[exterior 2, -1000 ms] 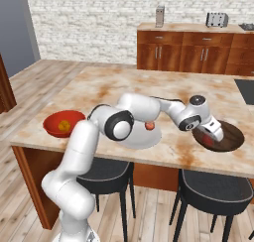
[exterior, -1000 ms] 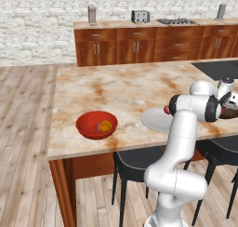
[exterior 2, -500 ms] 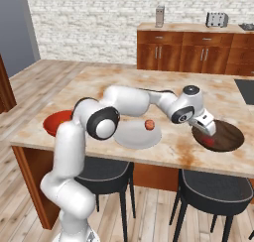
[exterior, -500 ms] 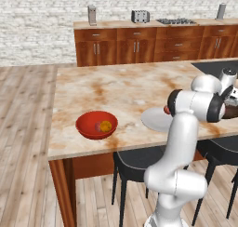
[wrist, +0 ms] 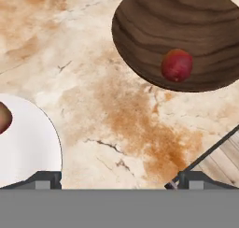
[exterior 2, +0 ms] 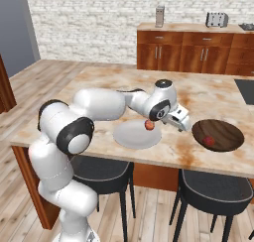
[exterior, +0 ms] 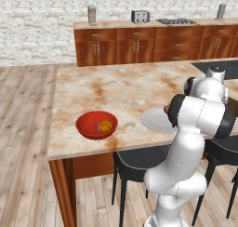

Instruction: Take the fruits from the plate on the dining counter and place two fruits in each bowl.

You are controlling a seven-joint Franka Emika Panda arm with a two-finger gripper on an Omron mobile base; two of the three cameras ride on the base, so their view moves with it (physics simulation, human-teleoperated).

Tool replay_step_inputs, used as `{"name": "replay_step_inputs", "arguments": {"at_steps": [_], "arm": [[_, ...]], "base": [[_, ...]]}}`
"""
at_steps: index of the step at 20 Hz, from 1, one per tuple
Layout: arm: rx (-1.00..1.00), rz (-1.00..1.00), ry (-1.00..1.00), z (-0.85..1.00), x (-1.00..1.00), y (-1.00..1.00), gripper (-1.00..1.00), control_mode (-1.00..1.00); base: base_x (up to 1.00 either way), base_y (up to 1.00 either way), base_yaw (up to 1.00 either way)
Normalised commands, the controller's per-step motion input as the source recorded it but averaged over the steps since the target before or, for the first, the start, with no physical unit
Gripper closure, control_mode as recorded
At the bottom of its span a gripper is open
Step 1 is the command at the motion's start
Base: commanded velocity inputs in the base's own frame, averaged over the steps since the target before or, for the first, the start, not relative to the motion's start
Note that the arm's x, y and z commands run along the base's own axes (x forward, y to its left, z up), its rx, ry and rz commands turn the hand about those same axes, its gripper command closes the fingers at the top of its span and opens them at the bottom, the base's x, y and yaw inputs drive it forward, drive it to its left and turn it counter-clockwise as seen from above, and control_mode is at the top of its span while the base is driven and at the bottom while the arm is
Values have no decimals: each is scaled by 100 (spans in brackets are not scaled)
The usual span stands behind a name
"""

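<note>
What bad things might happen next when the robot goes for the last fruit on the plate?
1. The one fruit left on the plate is small and round, so the open end effector might nudge it and send it rolling off onto the dining counter.
2. The brown bowl sits near the counter's front edge, so a bump from the arm might push it off.

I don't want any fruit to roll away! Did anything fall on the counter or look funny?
Nothing stands out. Two fruits sit in the red bowl, one red fruit lies in the brown bowl, and one fruit rests on the plate. Both bowls stand upright.
</note>
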Motion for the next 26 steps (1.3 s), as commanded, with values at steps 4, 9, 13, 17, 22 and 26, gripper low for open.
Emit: {"name": "replay_step_inputs", "arguments": {"at_steps": [4,9,13,17,22,26], "arm": [[3,14,6,31,-5,82,-100,-100],[11,14,13,39,16,42,-100,-100],[8,12,12,3,26,35,-100,-100],[0,3,1,-4,72,47,-100,-100],[0,0,0,-48,52,26,-100,-100],[1,0,0,-29,63,-5,-100,-100]], "base": [[0,0,0],[0,0,0],[0,0,0],[0,0,0],[0,0,0],[0,0,0]]}}
